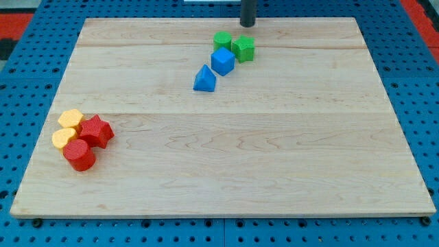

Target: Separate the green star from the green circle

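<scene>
The green star (243, 48) and the green circle (221, 40) sit near the view's top, close together, the circle to the star's left. A blue cube (222, 61) touches both from below. A blue triangle (204, 79) lies lower left of the cube. My tip (247, 25) is at the board's top edge, just above the green star and apart from it.
A cluster sits at the view's left: two yellow blocks (70, 119) (64, 138), a red star (96, 130) and a red cylinder (79, 155). The wooden board (274, 151) lies on a blue pegboard (418, 82).
</scene>
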